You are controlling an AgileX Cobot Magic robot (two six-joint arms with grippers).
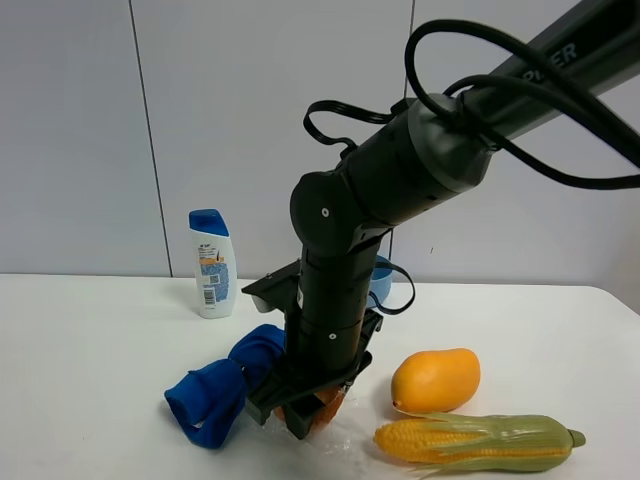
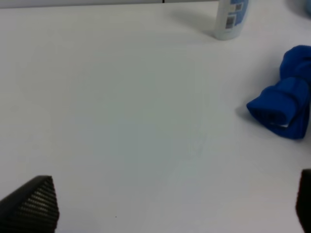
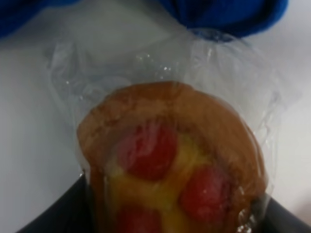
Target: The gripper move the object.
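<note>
The object is a small orange-brown muffin [image 3: 170,160] with red spots on top, in crinkly clear wrap, and it fills the right wrist view. My right gripper [image 3: 170,221] is shut on it, with a dark finger showing on either side of the wrap. From the high camera the black right gripper [image 1: 300,408] points down at the table's front, and only an orange edge of the muffin [image 1: 327,403] shows between its fingers. My left gripper [image 2: 165,206] stands open over bare white table, holding nothing.
A crumpled blue cloth [image 1: 225,385] lies just left of the right gripper, touching the wrap. A mango [image 1: 435,380] and a corn cob [image 1: 475,442] lie to its right. A white shampoo bottle [image 1: 212,262] stands at the back left.
</note>
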